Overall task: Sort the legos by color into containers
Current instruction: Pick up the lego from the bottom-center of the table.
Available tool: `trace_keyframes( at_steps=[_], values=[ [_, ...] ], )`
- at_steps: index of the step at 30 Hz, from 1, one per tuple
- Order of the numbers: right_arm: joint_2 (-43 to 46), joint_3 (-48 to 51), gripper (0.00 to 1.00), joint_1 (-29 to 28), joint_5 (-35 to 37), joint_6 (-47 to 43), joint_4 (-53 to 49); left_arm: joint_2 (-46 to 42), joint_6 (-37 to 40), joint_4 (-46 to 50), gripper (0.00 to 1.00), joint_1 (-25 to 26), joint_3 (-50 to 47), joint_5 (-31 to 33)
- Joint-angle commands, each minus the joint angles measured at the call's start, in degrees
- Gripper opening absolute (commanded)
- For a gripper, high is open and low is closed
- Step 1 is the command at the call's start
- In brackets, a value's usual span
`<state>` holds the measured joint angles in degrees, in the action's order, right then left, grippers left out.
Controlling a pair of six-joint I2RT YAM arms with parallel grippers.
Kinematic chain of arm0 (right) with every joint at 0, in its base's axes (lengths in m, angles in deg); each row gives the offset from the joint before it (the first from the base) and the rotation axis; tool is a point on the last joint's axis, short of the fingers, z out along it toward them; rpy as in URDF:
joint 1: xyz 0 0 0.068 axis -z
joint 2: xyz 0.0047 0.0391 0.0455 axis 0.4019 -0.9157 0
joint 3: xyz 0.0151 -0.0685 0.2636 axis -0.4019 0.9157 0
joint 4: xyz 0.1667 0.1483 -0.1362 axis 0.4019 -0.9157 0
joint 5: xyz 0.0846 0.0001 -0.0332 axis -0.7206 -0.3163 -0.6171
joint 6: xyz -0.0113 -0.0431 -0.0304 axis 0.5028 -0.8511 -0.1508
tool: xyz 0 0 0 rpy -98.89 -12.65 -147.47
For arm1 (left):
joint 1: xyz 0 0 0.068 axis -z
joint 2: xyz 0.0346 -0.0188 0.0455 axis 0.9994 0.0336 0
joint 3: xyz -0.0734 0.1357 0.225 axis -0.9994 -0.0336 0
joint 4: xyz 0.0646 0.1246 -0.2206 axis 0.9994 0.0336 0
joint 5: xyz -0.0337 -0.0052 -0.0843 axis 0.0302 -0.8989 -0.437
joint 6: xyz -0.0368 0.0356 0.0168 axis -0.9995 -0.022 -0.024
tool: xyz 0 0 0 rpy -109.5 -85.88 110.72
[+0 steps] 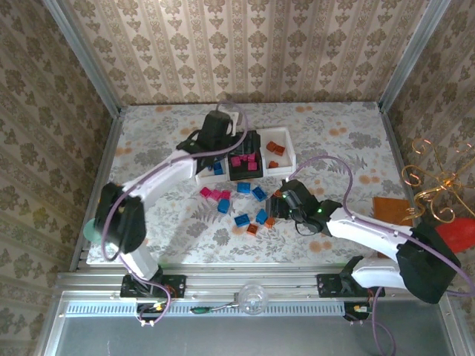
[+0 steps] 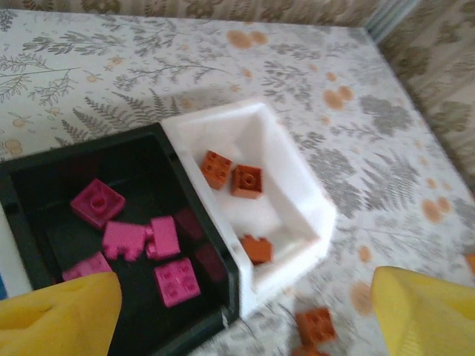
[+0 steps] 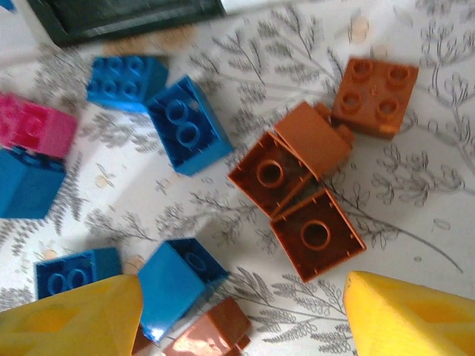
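Note:
The containers stand in a row at the table's middle: a left white tray (image 1: 205,176), a black tray (image 2: 197,215) and a right white tray (image 2: 297,170). Several pink legos (image 2: 141,239) lie in the black tray, and three orange legos (image 2: 246,180) in the right white one. My left gripper (image 2: 241,319) hangs open and empty over the back part of the black tray. Loose blue legos (image 3: 187,126), orange legos (image 3: 318,233) and pink legos (image 3: 33,126) are scattered in front of the trays. My right gripper (image 3: 241,319) is open just above them, with a blue lego (image 3: 174,282) and a brown lego (image 3: 211,334) between its fingers.
A flat brown board (image 1: 390,210), a red object (image 1: 460,233) and a gold wire ornament (image 1: 434,178) sit off the table's right edge. An orange lego (image 2: 317,325) lies on the table just in front of the right white tray. Wallpapered walls close in three sides.

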<state>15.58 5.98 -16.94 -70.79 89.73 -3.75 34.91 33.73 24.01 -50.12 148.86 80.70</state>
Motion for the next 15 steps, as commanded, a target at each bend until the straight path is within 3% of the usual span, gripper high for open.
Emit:
trace_keyframes(
  at_steps=[1, 3, 8, 15],
  values=[
    [-1.6, 1.7, 0.72, -0.8, -2.8, 2.1, 1.0, -8.0, -1.6, -6.0, 0.92, 1.5, -10.1, 0.2],
    [-2.5, 2.2, 0.72, -1.6, -4.9, 0.6, 2.4, -12.6, -2.0, -6.8, 0.99, 2.3, -15.7, 1.0],
    [-5.7, 0.6, 0.73, -4.1, -5.4, -4.1, 1.2, -22.9, -2.8, -6.1, 1.0, 3.9, -27.1, 3.6],
    [-10.9, -2.0, 0.71, -5.2, -5.8, -10.4, -0.1, -32.3, -3.8, -1.8, 1.0, 4.0, -35.2, 6.8]
  ],
)
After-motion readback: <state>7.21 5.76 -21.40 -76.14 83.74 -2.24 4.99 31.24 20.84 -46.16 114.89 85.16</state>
